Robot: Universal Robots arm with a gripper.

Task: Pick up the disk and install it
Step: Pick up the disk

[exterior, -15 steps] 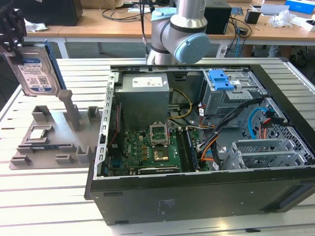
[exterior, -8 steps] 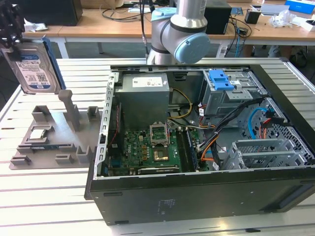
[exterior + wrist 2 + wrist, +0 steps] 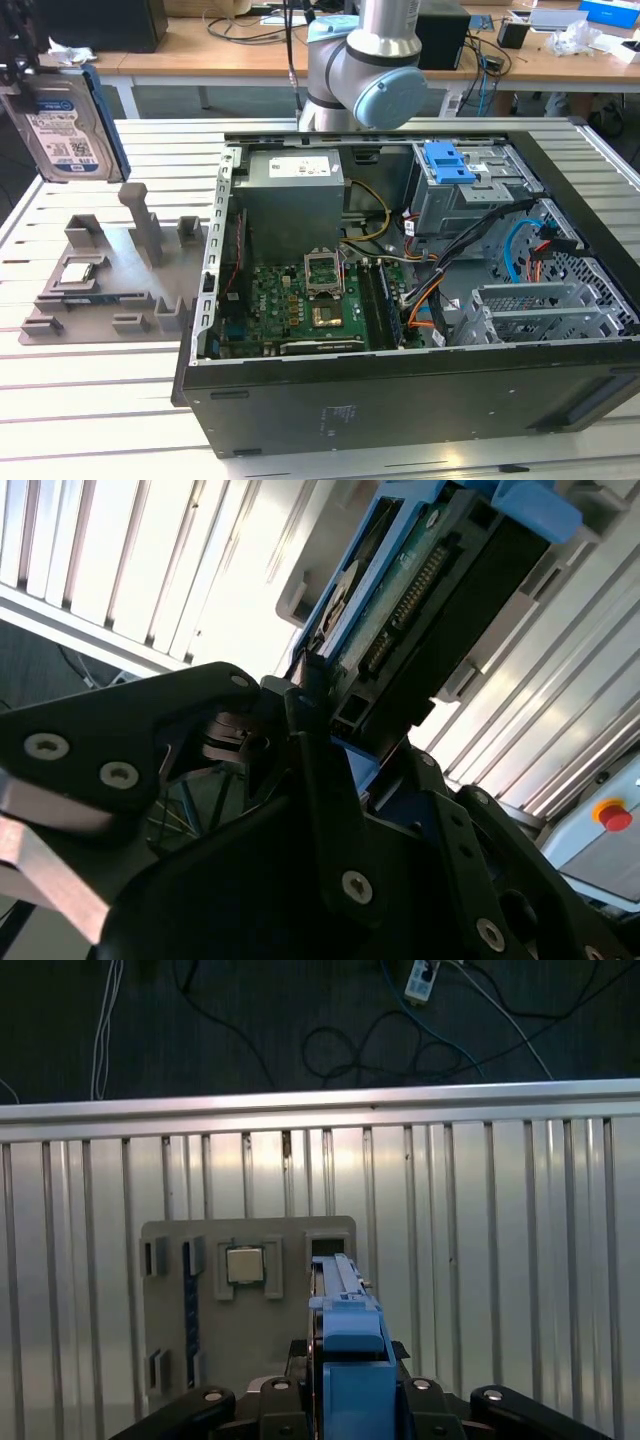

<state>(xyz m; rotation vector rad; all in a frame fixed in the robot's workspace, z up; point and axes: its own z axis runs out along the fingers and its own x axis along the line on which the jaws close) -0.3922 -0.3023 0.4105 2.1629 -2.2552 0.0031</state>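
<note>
The disk hangs upright in the air at the exterior view's far left, label facing the camera, lifted clear of the grey fixture plate on the slatted table. The gripper grasps it, black fingers clamped on its blue-railed end. On the plate sits a square processor chip, and towards the exterior view's right lies the open computer case, a blue caddy atop its grey drive bay, well apart from the disk.
</note>
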